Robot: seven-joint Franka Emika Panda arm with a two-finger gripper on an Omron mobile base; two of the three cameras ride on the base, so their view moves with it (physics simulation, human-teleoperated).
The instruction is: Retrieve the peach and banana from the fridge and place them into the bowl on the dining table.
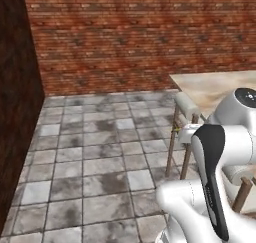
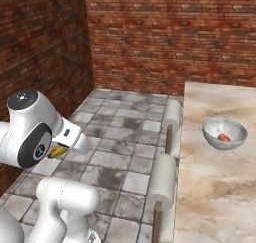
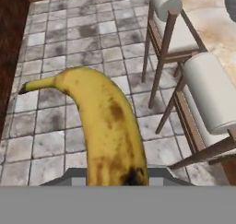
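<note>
Banana (image 3: pixel 107 126) filling the near foreground of the hand view, base end sitting at the bottom edge where the fingertips are, stem tip curving up and to the left. Gripping it with jaws closed, fingertips showing on either side of the fruit. Hanging over grey tiled floor (image 3: pixel 55 71), well above it. Showing again in the right base view as a yellow sliver (image 2: pixel 58 150) poking out under the white hand. Sitting further right in the hand view: two wooden chairs with white padded backs, nearer one (image 3: pixel 209 94) and farther one (image 3: pixel 166 15), both tucked against the dining table (image 3: pixel 207 6). Running along the right side of the right base view, marbled beige top (image 2: pixel 220 187) carrying the bowl (image 2: pixel 225 133), upright, near the table's left edge. Peach (image 2: pixel 224 137) lying inside the bowl, only a reddish patch visible. Standing behind everything, brick wall (image 1: pixel 140 32). Banana well apart from the bowl, off to its left over the floor.
</note>
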